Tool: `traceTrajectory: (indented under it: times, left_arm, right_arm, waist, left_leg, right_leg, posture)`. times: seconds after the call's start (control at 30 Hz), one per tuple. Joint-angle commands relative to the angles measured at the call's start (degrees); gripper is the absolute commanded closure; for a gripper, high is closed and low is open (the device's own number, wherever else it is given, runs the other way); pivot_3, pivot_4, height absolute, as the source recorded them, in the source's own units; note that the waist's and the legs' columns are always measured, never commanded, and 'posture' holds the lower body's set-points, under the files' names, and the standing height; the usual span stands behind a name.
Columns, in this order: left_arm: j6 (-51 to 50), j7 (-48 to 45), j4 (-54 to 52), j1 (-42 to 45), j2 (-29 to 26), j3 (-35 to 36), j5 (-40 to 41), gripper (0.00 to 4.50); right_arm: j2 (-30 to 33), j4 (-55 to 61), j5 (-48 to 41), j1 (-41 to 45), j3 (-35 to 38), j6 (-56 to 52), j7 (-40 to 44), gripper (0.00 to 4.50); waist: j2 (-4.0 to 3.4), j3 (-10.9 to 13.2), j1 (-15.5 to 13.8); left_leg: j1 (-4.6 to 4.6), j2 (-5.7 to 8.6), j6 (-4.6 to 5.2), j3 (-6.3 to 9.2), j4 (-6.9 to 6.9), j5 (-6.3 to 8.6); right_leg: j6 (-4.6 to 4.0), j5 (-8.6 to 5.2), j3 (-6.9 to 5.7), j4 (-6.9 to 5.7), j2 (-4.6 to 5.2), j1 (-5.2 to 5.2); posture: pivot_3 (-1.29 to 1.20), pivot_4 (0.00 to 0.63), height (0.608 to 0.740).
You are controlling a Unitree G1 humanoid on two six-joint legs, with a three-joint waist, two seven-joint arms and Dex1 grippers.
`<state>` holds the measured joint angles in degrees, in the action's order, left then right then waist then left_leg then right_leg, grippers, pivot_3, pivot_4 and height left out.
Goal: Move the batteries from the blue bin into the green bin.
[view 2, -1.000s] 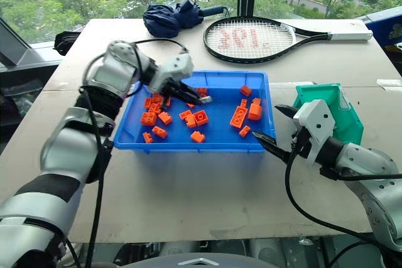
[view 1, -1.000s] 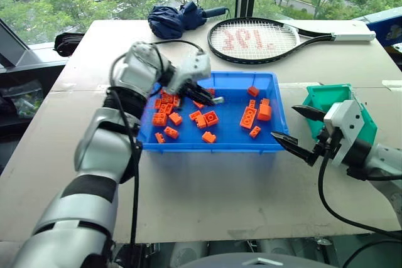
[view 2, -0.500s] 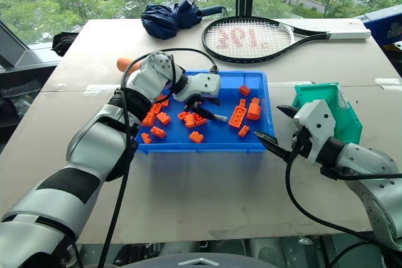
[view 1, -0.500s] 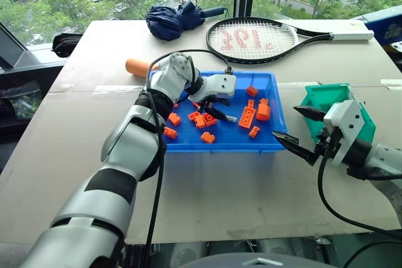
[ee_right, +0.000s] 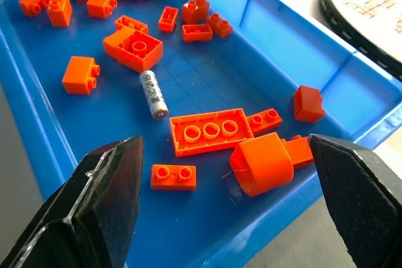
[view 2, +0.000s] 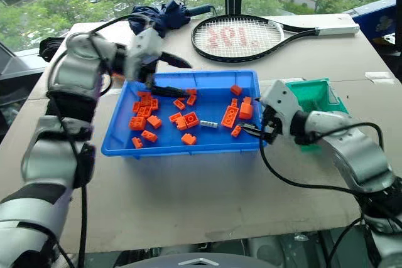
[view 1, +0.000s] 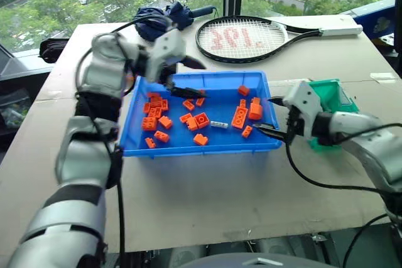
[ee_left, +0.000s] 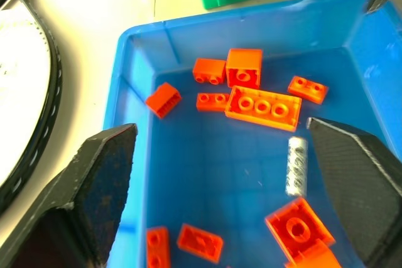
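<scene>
Silver-grey against the blue, one battery [view 1: 218,124] lies on the floor of the blue bin [view 1: 188,149] near its middle, loose among orange bricks [view 1: 201,120], touching neither of our hands; we see no other battery in these views. The green bin [view 1: 328,95] sits just beside the blue bin's right wall, toward the counter's right edge. What could go wrong, as we judge it: the battery is round and lies close to a long orange brick [ee_right: 210,131], so a pinch that lands off-centre could roll it away or pick up a brick with it; and our right hand [view 1: 271,116], hanging at the blue bin's right rim, could knock that rim or nudge the green bin as it reaches in. Our left hand [view 1: 186,77] hovers above the blue bin's far-left corner with its fingers spread wide, holding nothing. Our right hand likewise has its fingers spread wide and empty, pointed in over the bricks toward the battery. A racket [view 1: 245,34] and a folded umbrella [view 1: 164,14] lie near the counter's far edge.
</scene>
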<state>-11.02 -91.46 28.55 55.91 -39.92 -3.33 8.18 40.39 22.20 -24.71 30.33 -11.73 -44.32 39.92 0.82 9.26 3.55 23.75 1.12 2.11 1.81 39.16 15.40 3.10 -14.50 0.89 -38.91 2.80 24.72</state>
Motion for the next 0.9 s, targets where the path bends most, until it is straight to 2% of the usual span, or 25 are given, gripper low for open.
traceTrajectory:
  times: [0.03, 0.2, 0.33, 0.43, 0.47, 0.5, 0.57, 0.63, 0.77, 0.9]
  left_arm:
    - [-12.7, 0.1, -21.0, -14.3, -8.3, 9.9, 9.7, 0.09]
    - [-23.6, 3.3, -39.1, -33.5, -16.3, 21.2, 17.8, 0.09]
    - [-26.9, 5.9, -45.7, -44.8, -18.9, 28.6, 20.2, 0.09]
    - [-27.7, 8.3, -48.3, -49.0, -19.5, 30.9, 21.5, 0.09]
    - [-27.9, 9.1, -49.0, -49.7, -19.5, 31.3, 21.9, 0.0]
    - [-28.2, 9.8, -49.5, -50.0, -19.4, 31.5, 22.4, 0.0]
    - [-28.7, 11.2, -50.2, -50.4, -19.6, 31.6, 23.6, 0.0]
    - [-28.8, 12.2, -50.4, -50.4, -20.0, 31.5, 24.2, 0.0]
    - [-28.6, 13.9, -50.0, -49.2, -21.1, 30.1, 25.3, 0.0]
    - [-28.7, 15.1, -49.8, -47.6, -21.8, 28.4, 26.3, 0.0]
  right_arm:
    - [-6.5, -10.7, 4.1, 10.2, -7.8, 1.0, 3.5, 0.26]
    - [-12.3, -21.3, 10.7, 16.4, -16.3, 5.9, 8.7, 0.26]
    - [-16.4, -25.7, 13.9, 18.3, -20.2, 6.7, 10.7, 0.26]
    - [-17.6, -28.9, 17.4, 19.0, -22.5, 8.2, 11.7, 0.26]
    - [-18.0, -29.8, 18.3, 19.2, -22.8, 8.4, 11.8, 0.68]
    - [-18.1, -30.3, 18.7, 19.3, -22.9, 8.3, 12.3, 0.83]
    - [-18.3, -30.7, 19.2, 19.4, -22.7, 7.9, 13.4, 1.45]
    - [-18.6, -30.8, 19.6, 19.5, -22.0, 7.7, 13.8, 2.29]
    - [-18.5, -31.2, 20.4, 19.7, -21.0, 6.4, 14.8, 4.4]
    - [-18.6, -31.5, 21.0, 19.5, -19.7, 6.0, 14.8, 4.46]
  waist:
    - [0.11, 0.0, -0.9]
    - [0.1, 0.0, -1.6]
    - [0.11, 0.0, -2.6]
    - [0.11, 0.0, -3.0]
    - [0.12, 0.0, -3.0]
    - [0.14, 0.0, -3.0]
    - [0.13, 0.0, -2.9]
    - [0.13, 0.0, -2.8]
    - [0.12, 0.0, -2.6]
    - [0.12, 0.0, -2.6]
  left_leg:
    - [0.17, 0.04, -0.02, 0.2, 0.17, -0.01]
    - [0.09, 0.08, -0.03, 0.02, 0.1, 0.0]
    - [0.1, 0.15, -0.05, 0.14, 0.13, -0.01]
    - [0.08, 0.18, -0.05, 0.14, 0.14, -0.01]
    - [0.08, 0.19, -0.06, 0.17, 0.14, -0.01]
    - [0.06, 0.19, -0.06, 0.18, 0.14, -0.01]
    - [0.02, 0.19, -0.07, 0.18, 0.13, -0.02]
    - [-0.01, 0.19, -0.08, 0.17, 0.11, -0.02]
    - [-0.01, 0.18, -0.1, 0.14, 0.04, -0.03]
    - [0.0, 0.16, -0.11, 0.14, 0.03, -0.03]
  right_leg:
    - [0.0, 0.0, -0.18, -0.01, 0.06, 0.02]
    - [0.02, 0.02, 0.03, 0.02, 0.24, 0.04]
    - [0.02, 0.02, -0.05, 0.01, 0.33, -0.02]
    - [0.01, 0.02, -0.07, 0.0, 0.36, -0.03]
    - [0.01, 0.02, -0.09, 0.0, 0.36, -0.05]
    - [0.01, 0.02, -0.11, 0.0, 0.36, -0.06]
    - [0.0, 0.03, -0.1, 0.0, 0.35, -0.1]
    - [0.0, 0.03, -0.09, -0.01, 0.37, -0.1]
    - [-0.01, 0.02, -0.09, 0.0, 0.37, -0.03]
    - [-0.01, 0.02, -0.08, 0.02, 0.38, -0.02]
  posture:
    - [0.0, 0.15, 0.74]
    - [0.0, 0.15, 0.74]
    - [0.0, 0.15, 0.74]
    - [0.0, 0.15, 0.74]
    - [0.0, 0.15, 0.74]
    - [0.0, 0.15, 0.74]
    - [0.0, 0.15, 0.74]
    - [0.0, 0.15, 0.74]
    - [0.0, 0.15, 0.74]
    - [0.0, 0.15, 0.74]
